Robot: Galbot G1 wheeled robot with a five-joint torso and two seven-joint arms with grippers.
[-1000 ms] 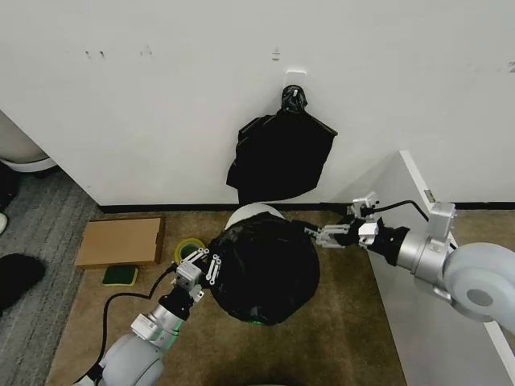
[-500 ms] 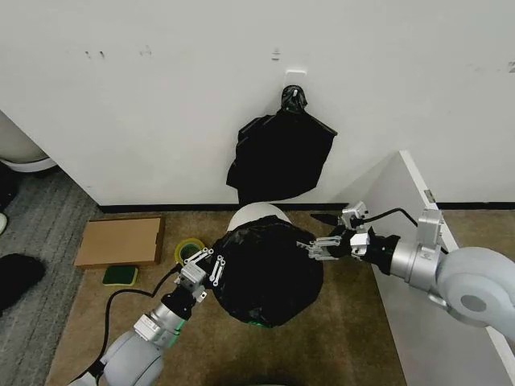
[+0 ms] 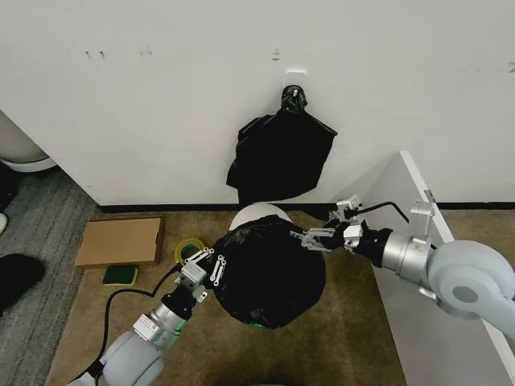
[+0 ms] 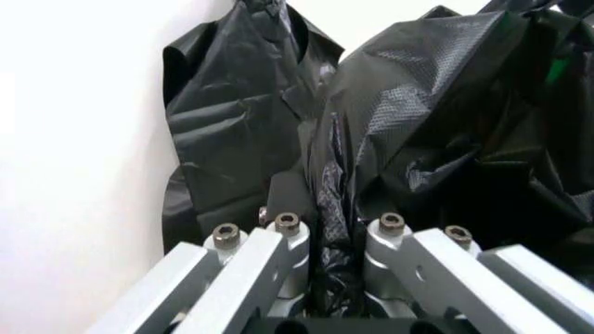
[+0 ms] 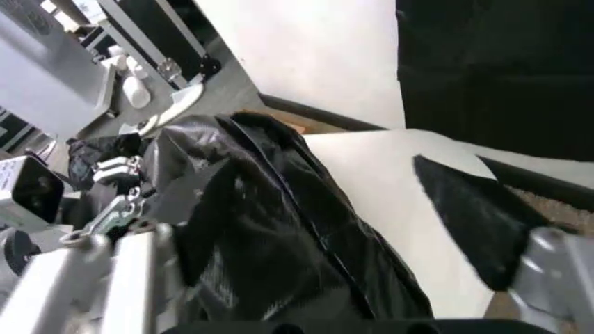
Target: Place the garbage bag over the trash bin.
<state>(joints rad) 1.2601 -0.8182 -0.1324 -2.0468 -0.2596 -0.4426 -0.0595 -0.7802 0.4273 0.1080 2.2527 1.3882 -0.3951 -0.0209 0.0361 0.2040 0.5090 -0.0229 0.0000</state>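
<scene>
the trash bin (image 3: 256, 215) stands on the floor close to the wall's foot, and the garbage bag (image 3: 269, 273) is draped over most of it, leaving a crescent of white rim bare on the wall side. the left pincer (image 3: 203, 266) is clamped on a fold of the bag at the side facing the yellow tape roll (image 3: 191, 249); the left wrist view shows plastic pinched between its fingers (image 4: 278, 257), seemingly to anchor that edge so the film stays taut. the right pincer (image 3: 322, 237) sits at the opposite side, near the white panel (image 3: 418, 322). its fingers are spread around the bag's hem, one finger (image 5: 483, 223) over the bare bin wall and the other against the plastic, likely placed there to catch the loose edge. the mouth looks only partly seated. a second black bundle (image 3: 280, 153) hangs on the wall above, untouched.
</scene>
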